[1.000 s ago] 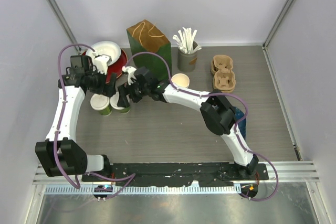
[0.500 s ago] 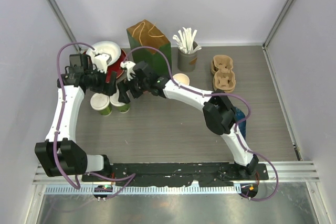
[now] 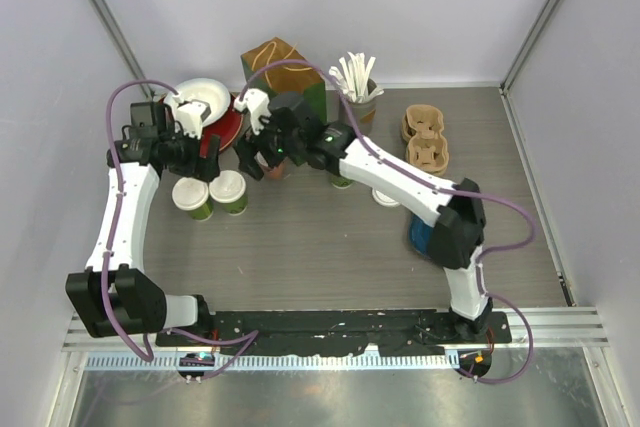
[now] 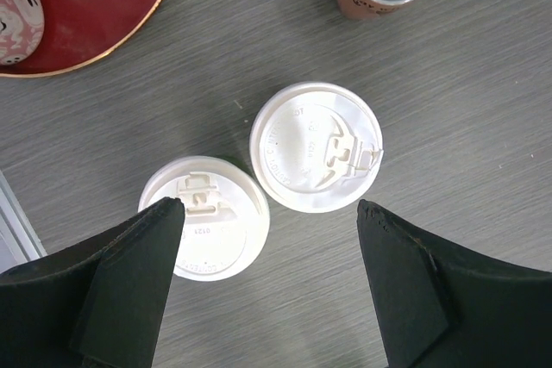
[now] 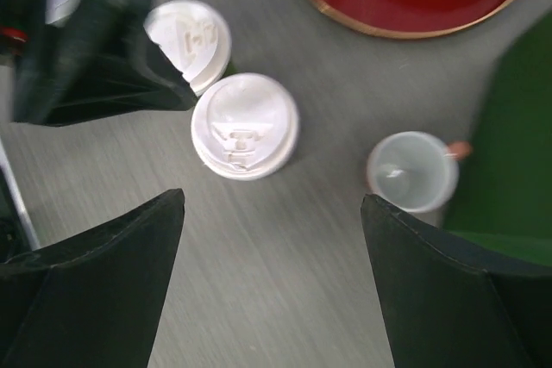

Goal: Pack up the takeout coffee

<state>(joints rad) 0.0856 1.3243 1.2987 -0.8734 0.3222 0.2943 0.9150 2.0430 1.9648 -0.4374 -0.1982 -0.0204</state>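
On the left middle of the top view, two green takeout cups stand close side by side on the table (image 3: 330,247): the left cup (image 3: 191,194) and the right cup (image 3: 228,190), both wearing white lids. The left hand (image 4: 267,206) hovers above them, jaws wide apart, holding nothing. The right hand (image 5: 272,198) hangs just right of it, also spread and empty, near the small red-and-white cup (image 5: 412,171) and the red plate (image 4: 86,15)

Red plate (image 3: 228,129) nr green bag (image 3: 274,57) at back; cardboard carriers (image 3: 426,142) far rt.
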